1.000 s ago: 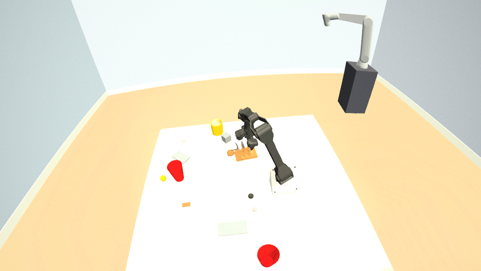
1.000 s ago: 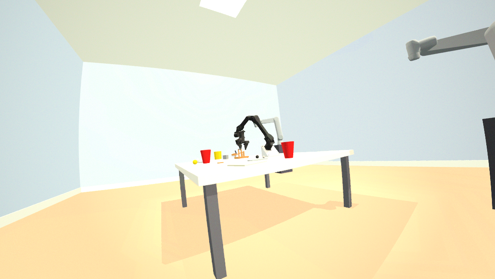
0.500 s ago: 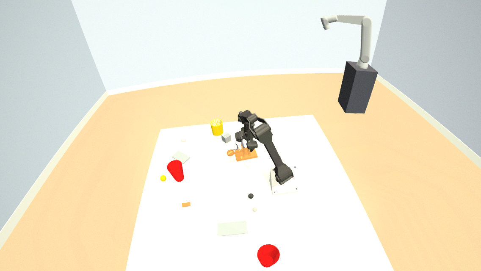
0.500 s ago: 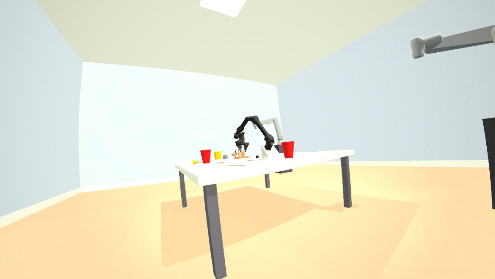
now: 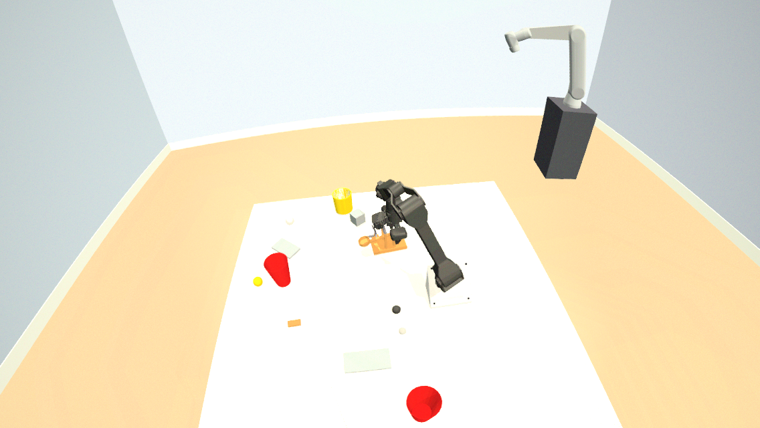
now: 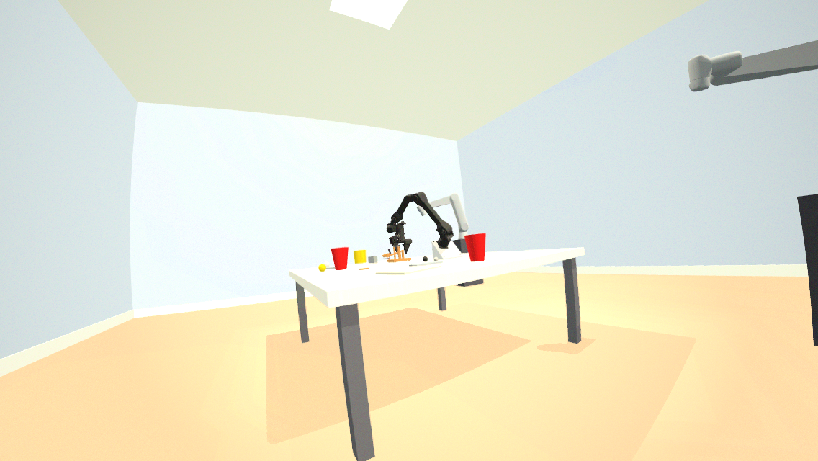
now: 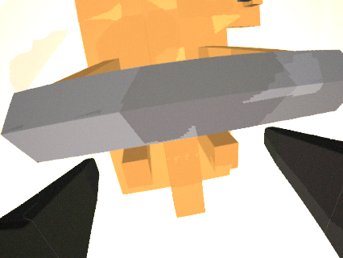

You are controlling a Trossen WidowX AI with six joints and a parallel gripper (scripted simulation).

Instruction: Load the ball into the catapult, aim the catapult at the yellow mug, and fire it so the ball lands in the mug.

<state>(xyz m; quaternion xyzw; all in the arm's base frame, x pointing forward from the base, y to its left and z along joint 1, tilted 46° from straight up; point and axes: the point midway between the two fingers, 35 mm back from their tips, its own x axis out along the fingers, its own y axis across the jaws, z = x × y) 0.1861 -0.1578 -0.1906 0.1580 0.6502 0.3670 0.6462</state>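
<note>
grey crossbar (image 7: 161, 108) spans catapult (image 7: 161, 22) | blocks descent between open jaws
</note>
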